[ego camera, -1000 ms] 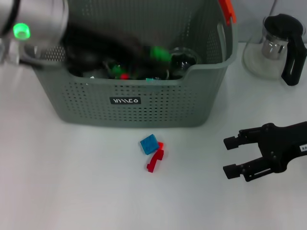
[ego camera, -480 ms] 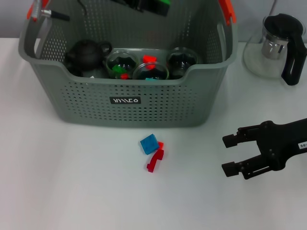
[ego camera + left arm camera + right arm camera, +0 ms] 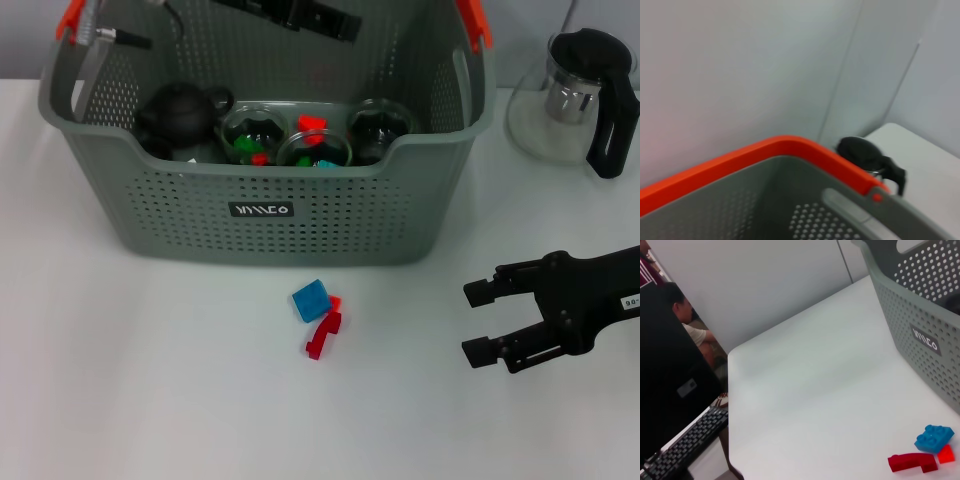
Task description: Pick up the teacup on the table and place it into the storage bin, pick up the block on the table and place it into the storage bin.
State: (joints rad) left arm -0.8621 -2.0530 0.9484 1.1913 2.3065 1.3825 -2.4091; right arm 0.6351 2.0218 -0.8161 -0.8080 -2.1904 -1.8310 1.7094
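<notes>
**Blocks wait on the table while the right gripper stands open beside them**

The blue block (image 3: 311, 299) lies on the white table (image 3: 120, 380) just in front of the storage bin (image 3: 260, 215), touching a small cluster of red blocks (image 3: 324, 333). In the right wrist view the same group sits low near the bin's perforated wall: blue block (image 3: 934, 437), long red piece (image 3: 911, 462). No teacup is left on the table; three glass cups (image 3: 313, 146) already stand inside the bin beside a black teapot (image 3: 178, 112), some holding coloured bits.

The right gripper (image 3: 484, 322) hovers over the table well to the right of the blocks, its two fingers spread apart with nothing between them. To do the pick well, I judge it should come in over the blue block alone and close across its flat sides, since the red pieces touch it and could be dragged or tipped. A straight descent and a clean lift should clear the bin's front rim.

The left gripper's fingers are not clearly shown; its arm (image 3: 300, 15) is high over the bin's back edge. A second ago that arm filled the bin's left side; it has since moved sideways away, uncovering the teapot and cups. The right gripper has barely shifted, and the blocks lie unchanged.

A glass kettle with a black handle (image 3: 585, 95) stands right of the bin.
</notes>
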